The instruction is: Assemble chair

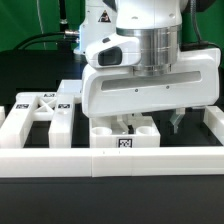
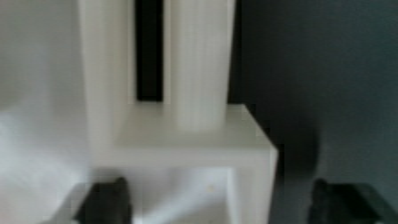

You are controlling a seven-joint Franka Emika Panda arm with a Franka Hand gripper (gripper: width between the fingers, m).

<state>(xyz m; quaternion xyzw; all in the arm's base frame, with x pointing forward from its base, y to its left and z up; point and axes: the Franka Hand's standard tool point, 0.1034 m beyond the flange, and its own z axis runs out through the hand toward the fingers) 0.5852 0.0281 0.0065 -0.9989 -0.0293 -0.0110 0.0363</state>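
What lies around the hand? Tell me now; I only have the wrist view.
Observer: The hand hangs low over a white chair part, just behind the border rail.
Operator: List the other loose parts.
Observer: More tagged white chair pieces lie to the exterior view's left of the hand.
Operator: Report what is behind the arm.
Observer: Behind it, black cables run in front of a green backdrop.
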